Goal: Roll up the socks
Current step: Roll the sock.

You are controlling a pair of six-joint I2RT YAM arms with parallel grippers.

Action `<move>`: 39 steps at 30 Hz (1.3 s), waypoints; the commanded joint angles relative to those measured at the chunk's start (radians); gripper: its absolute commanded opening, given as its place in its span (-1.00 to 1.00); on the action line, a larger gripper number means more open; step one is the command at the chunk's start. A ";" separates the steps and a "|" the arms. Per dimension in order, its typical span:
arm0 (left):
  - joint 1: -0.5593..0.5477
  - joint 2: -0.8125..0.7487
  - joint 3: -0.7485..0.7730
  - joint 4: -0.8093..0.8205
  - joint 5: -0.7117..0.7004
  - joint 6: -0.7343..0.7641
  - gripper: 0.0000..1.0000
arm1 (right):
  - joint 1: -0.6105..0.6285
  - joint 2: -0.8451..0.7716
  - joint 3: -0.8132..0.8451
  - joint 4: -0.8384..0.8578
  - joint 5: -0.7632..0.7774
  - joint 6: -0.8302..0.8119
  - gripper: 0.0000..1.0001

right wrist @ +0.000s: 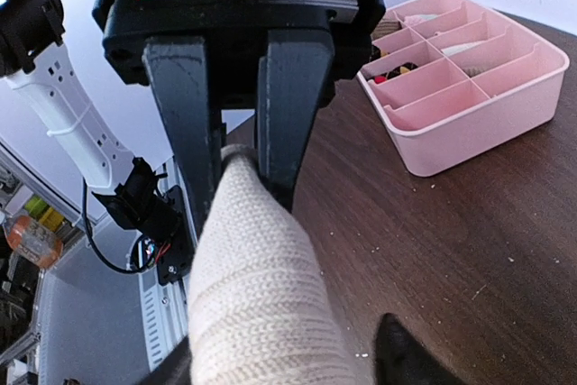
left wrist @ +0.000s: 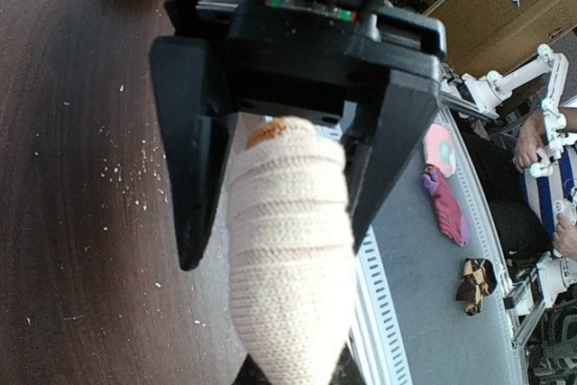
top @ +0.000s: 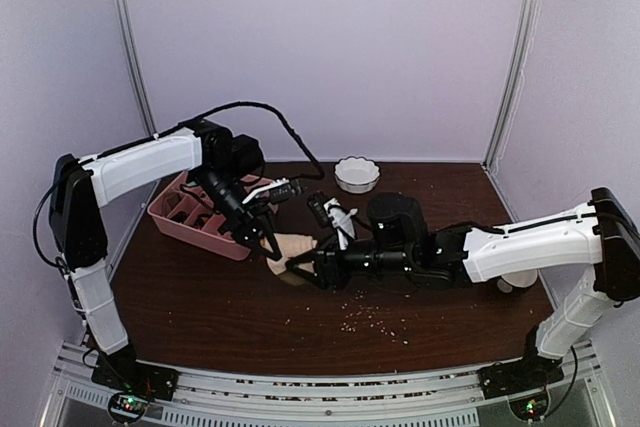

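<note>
The left arm climbs from the near left corner of the bench and folds at a high elbow over the left edge. It then runs rightward and drops its wrist steeply toward the bench's middle. The left end effector points down, its fingers pressed against both sides of the socks. The right arm rises from the near right corner, elbow above the right edge, forearm stretched low and leftward. The right end effector lies nearly level, its fingers pinched narrowly on the socks' other end.

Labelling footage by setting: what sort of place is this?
Probably a robotics lab cell: pale walls on metal posts enclose the table, and another white arm shows beyond it.
</note>
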 commanded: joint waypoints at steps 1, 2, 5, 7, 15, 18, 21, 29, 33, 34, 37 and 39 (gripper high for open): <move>-0.014 -0.049 -0.024 0.050 -0.033 -0.025 -0.98 | -0.001 -0.038 -0.068 0.124 -0.062 0.037 0.40; -0.016 -0.049 -0.023 0.050 -0.040 -0.024 -0.99 | -0.003 -0.060 -0.082 0.147 -0.060 0.031 0.45; -0.021 -0.052 -0.029 0.070 -0.058 -0.041 -0.99 | -0.004 -0.086 -0.085 0.162 -0.062 0.032 0.48; -0.023 -0.055 -0.030 0.086 -0.065 -0.056 -0.99 | -0.010 -0.074 -0.052 0.120 -0.075 0.032 0.42; -0.034 -0.079 -0.033 0.123 -0.094 -0.074 -0.99 | -0.028 0.004 0.008 0.092 -0.118 0.111 -0.20; -0.034 -0.094 -0.036 0.130 -0.110 -0.075 -0.96 | -0.042 0.019 0.004 0.104 -0.119 0.153 -0.57; -0.035 -0.128 -0.046 0.173 -0.153 -0.101 -0.67 | -0.050 0.028 0.018 0.067 -0.111 0.183 -1.00; -0.060 -0.323 -0.067 0.403 -0.432 -0.188 0.33 | -0.051 -0.012 0.033 -0.005 0.085 0.266 -1.00; -0.145 -0.401 -0.119 0.467 -0.577 -0.122 0.37 | -0.049 -0.024 0.051 -0.017 0.154 0.360 -1.00; -0.170 -0.415 -0.139 0.485 -0.615 -0.109 0.37 | -0.047 -0.024 0.057 -0.012 0.160 0.388 -1.00; -0.222 -0.451 -0.204 0.569 -0.718 -0.094 0.37 | -0.044 -0.025 0.073 -0.017 0.174 0.482 -1.00; -0.231 -0.474 -0.247 0.637 -0.773 -0.091 0.36 | -0.045 -0.024 0.075 -0.007 0.163 0.545 -1.00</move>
